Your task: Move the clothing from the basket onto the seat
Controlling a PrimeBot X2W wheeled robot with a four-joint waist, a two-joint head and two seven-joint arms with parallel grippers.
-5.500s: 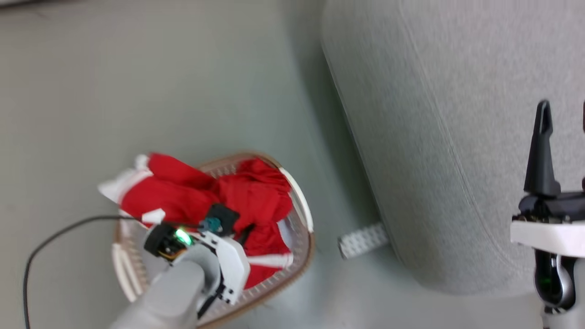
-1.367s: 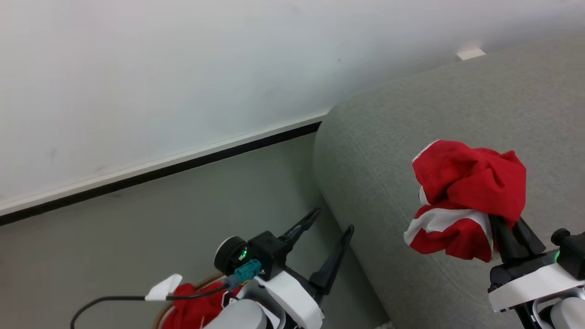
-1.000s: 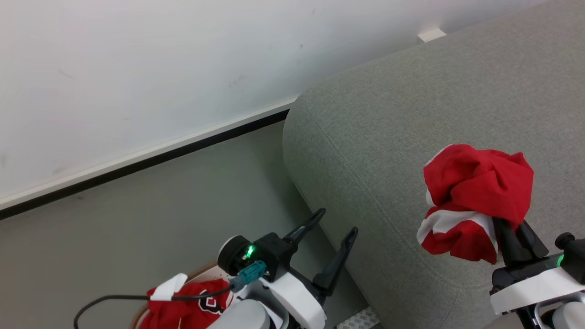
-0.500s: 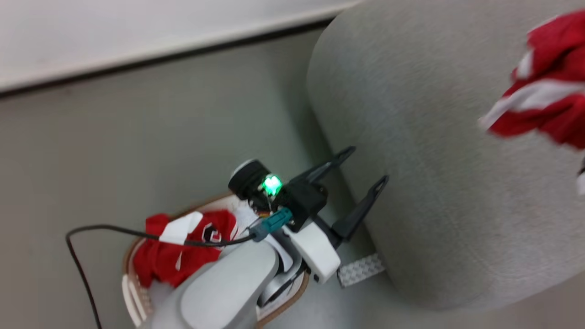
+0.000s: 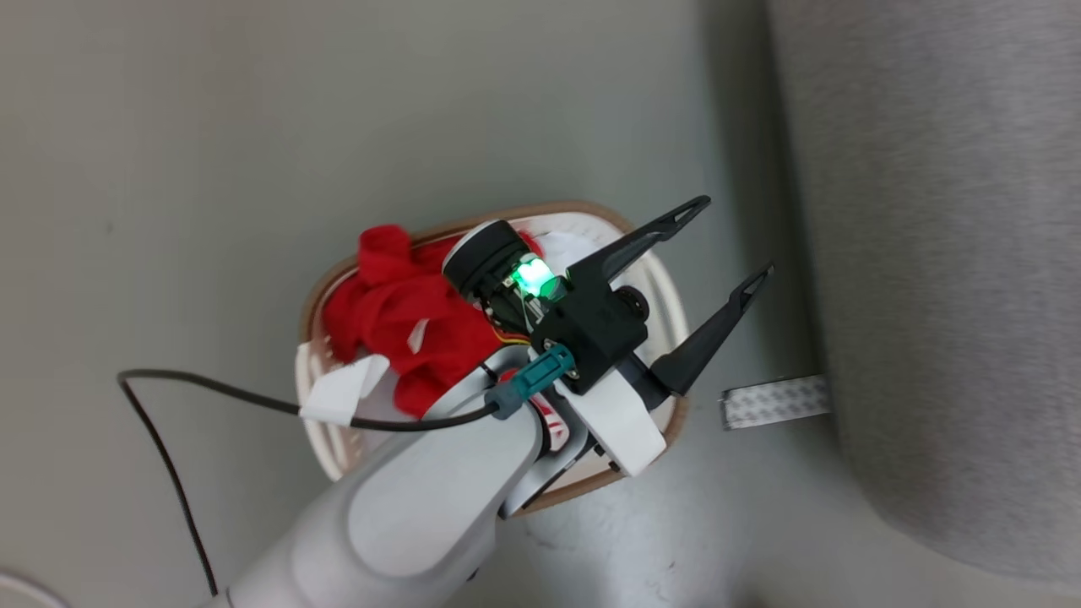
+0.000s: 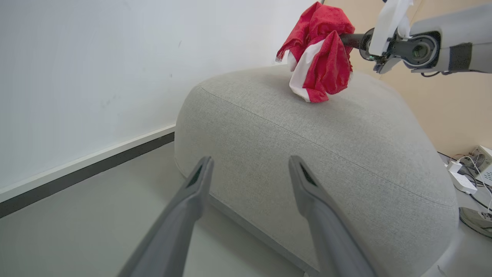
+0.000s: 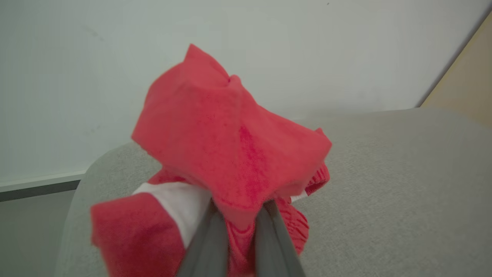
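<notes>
right end effector clenched on bunched red garment, garment hanging over top of seat, contact unclear, left end effector spread wide, empty, above basket, more red clothing heaped in basket, basket on floor near seat's edge

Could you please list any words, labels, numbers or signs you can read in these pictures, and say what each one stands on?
No text is readable.
The clothing in the basket: only red folds and white trim show, no legible number.
The garment in the right pincer: plain red and white, no print showing.
The white devices beside the seat: too small to read.
</notes>
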